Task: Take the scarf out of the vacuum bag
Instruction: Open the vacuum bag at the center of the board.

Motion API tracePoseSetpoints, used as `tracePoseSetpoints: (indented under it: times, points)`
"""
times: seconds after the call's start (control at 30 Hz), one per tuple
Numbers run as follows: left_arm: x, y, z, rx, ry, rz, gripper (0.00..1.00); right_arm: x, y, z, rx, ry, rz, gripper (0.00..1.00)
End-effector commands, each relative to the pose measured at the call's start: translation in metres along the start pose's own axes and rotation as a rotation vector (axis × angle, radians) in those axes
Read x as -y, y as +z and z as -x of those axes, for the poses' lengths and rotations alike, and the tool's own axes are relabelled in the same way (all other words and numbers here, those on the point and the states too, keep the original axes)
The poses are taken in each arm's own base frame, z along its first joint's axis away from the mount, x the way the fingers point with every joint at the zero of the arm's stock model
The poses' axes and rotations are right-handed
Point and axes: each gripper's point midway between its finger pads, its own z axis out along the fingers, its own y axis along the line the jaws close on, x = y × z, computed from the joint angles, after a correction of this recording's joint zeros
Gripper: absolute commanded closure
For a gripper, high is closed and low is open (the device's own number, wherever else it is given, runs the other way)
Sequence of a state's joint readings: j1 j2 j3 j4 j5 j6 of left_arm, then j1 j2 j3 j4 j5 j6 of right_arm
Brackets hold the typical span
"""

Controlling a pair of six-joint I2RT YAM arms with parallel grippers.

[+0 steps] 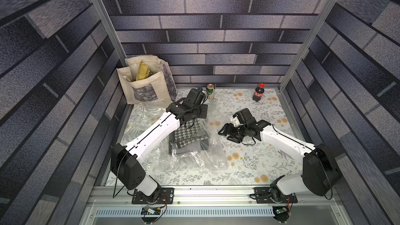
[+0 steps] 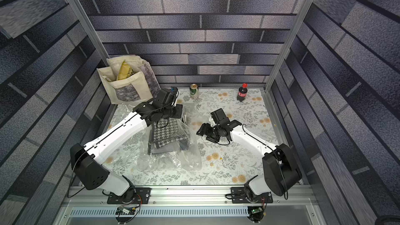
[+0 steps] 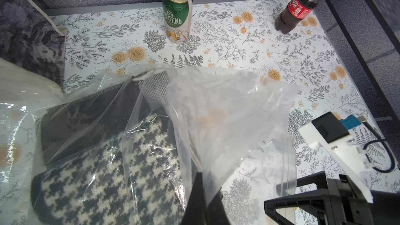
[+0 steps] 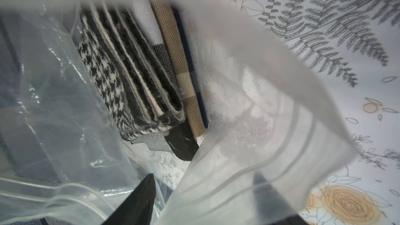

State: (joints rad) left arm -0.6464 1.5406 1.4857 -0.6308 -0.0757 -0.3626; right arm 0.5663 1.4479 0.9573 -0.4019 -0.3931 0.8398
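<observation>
Seeing vacuum bag [image 1: 207, 156] sprawled under left claw [image 3: 202, 191], mouth facing right claw [image 4: 204, 176]. Folded houndstooth scarf [image 1: 190, 133] inside it, straight ahead of right claw (more folded fabric [image 4: 171, 46] alongside). Left claw clenched on bag film. Right claw released, bag rim between spread fingers [image 4: 140, 200].
</observation>
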Motion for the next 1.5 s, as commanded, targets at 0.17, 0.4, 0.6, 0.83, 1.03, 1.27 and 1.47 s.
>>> tracePoseSetpoints:
  times: [0.17, 0.4, 0.6, 0.83, 1.03, 1.27, 1.47]
  points:
    - [0.009, 0.010, -0.006, 0.012, -0.022, -0.002, 1.00, -0.013, 0.011, -0.005, -0.003, 0.006, 0.017, 0.48]
    - [-0.002, 0.010, 0.001, 0.017, -0.023, 0.032, 1.00, 0.001, 0.010, -0.025, -0.019, -0.008, -0.019, 1.00]
    - [-0.016, -0.003, 0.019, 0.019, -0.011, 0.020, 1.00, 0.032, -0.011, -0.020, 0.039, -0.114, -0.208, 1.00]
    - [-0.029, -0.010, 0.028, 0.003, -0.023, 0.010, 1.00, 0.069, -0.019, -0.010, 0.076, -0.211, -0.421, 1.00]
    - [-0.034, -0.011, 0.029, -0.005, -0.034, 0.001, 1.00, 0.094, -0.030, -0.002, 0.122, -0.258, -0.567, 1.00]
    - [-0.026, -0.014, 0.030, -0.011, -0.032, -0.036, 1.00, 0.089, -0.034, 0.003, 0.136, -0.300, -0.566, 1.00]
    - [-0.024, -0.015, 0.030, -0.010, -0.015, -0.030, 1.00, 0.037, -0.027, -0.005, 0.086, -0.318, -0.319, 0.56]
